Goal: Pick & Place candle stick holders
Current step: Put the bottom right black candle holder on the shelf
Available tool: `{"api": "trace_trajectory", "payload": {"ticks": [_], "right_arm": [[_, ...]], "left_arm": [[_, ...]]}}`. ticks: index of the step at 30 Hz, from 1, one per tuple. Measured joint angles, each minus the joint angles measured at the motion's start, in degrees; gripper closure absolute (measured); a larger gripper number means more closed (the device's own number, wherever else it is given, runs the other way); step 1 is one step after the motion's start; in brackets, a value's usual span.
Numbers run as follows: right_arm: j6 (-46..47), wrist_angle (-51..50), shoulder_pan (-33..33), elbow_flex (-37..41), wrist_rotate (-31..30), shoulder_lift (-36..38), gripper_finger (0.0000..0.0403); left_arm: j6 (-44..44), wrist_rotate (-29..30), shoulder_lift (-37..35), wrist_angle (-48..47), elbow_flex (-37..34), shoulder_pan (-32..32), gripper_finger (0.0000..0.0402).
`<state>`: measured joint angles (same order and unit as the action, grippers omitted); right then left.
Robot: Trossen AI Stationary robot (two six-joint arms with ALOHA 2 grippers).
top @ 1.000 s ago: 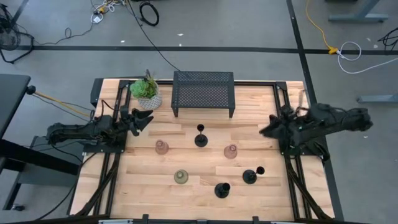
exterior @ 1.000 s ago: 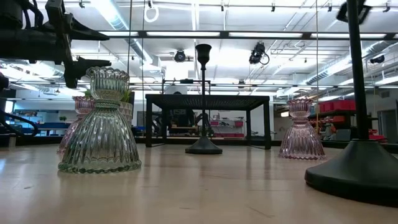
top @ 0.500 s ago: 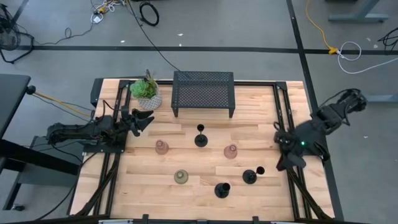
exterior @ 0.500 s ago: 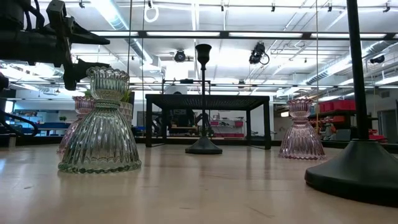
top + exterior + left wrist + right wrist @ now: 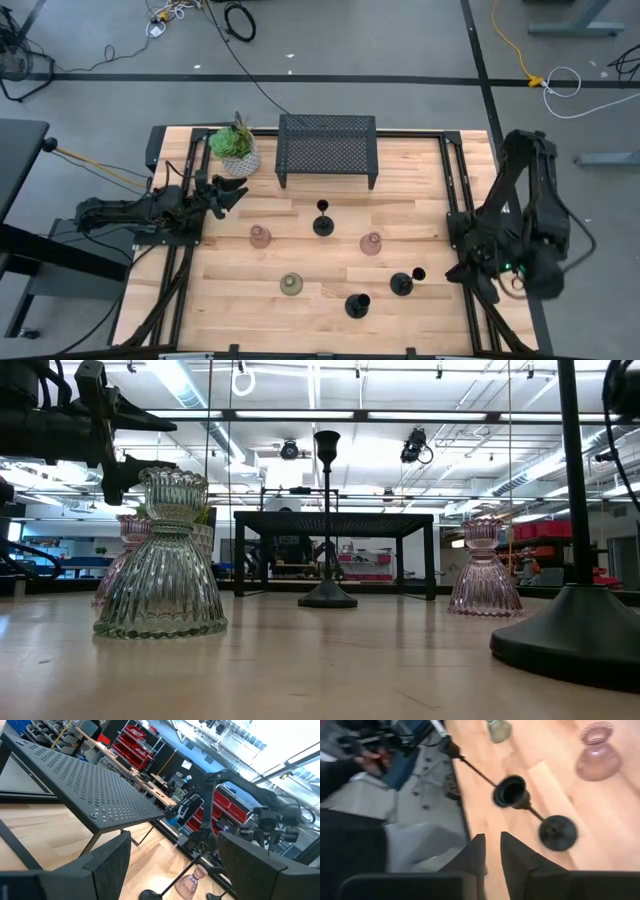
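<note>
Three slim black stems stand on their round bases on the wooden table: one in the middle (image 5: 322,218) and two nearer the front (image 5: 404,281), (image 5: 357,303). Two pinkish glass cups (image 5: 260,236), (image 5: 371,243) and an olive one (image 5: 291,285) stand among them. My left gripper (image 5: 228,193) is open and empty at the table's left, above the surface, and shows in the low view (image 5: 150,442). My right gripper (image 5: 458,272) is at the right edge, fingers together and empty (image 5: 492,837), with the nearest stem (image 5: 530,807) ahead of it.
A black mesh rack (image 5: 328,148) stands at the far middle, with a green plant in a white pot (image 5: 236,150) to its left. Dark rails run along the table's left (image 5: 175,270) and right (image 5: 470,300) sides. Bare wood lies between the holders.
My right arm has swung toward the near edge, folding up so its gripper now sits low beside the right rail. The holders have not moved.
</note>
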<state>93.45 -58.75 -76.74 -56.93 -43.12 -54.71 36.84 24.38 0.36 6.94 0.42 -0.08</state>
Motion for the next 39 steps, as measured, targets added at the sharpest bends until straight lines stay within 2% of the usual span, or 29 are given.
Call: {"api": "trace_trajectory", "payload": {"ticks": [6,9,11,14,19,24,29,31,33,35,39], "right_arm": [[8.86,-3.47,-1.80,0.00,-2.49,-10.41,0.0390],[12.02,-3.49,-1.34,0.00,-5.40,-14.64,0.0398],[13.84,-3.46,-0.06,0.00,-4.74,-16.68,0.0395],[15.86,-3.36,1.56,0.02,-1.47,-18.92,0.0370],[13.86,-1.32,4.84,0.04,-4.29,-21.98,0.0296],[11.97,0.01,8.63,0.04,-2.84,-23.32,0.0225],[7.84,3.08,12.50,0.04,-5.97,-25.14,0.0182],[4.41,4.28,14.35,0.04,-5.17,-25.99,0.0176],[3.77,4.29,16.17,0.04,-3.46,-26.67,0.0179],[3.02,4.28,17.45,0.04,-2.90,-27.08,0.0203],[0.59,3.43,19.30,0.06,-2.71,-27.01,0.0308]], "left_arm": [[0.00,0.00,0.00,0.00,0.01,0.00,0.0103],[0.02,0.00,0.00,0.01,0.00,0.00,0.0103],[0.02,0.00,0.00,0.02,-0.01,0.00,0.0103],[0.00,0.00,0.00,0.02,0.00,0.00,0.0103],[0.02,-0.01,0.00,0.02,0.01,0.00,0.0103],[0.01,-0.17,0.00,0.04,0.00,0.00,0.0103],[-0.02,-0.17,0.00,0.02,0.01,0.00,0.0103],[-0.02,-0.17,0.00,0.02,0.01,0.00,0.0103],[-0.03,-0.17,0.00,0.00,0.00,0.00,0.0103],[-0.04,-0.17,0.00,0.00,0.00,0.00,0.0103],[-0.08,-0.17,0.00,-0.02,-0.01,0.00,0.0103]]}}
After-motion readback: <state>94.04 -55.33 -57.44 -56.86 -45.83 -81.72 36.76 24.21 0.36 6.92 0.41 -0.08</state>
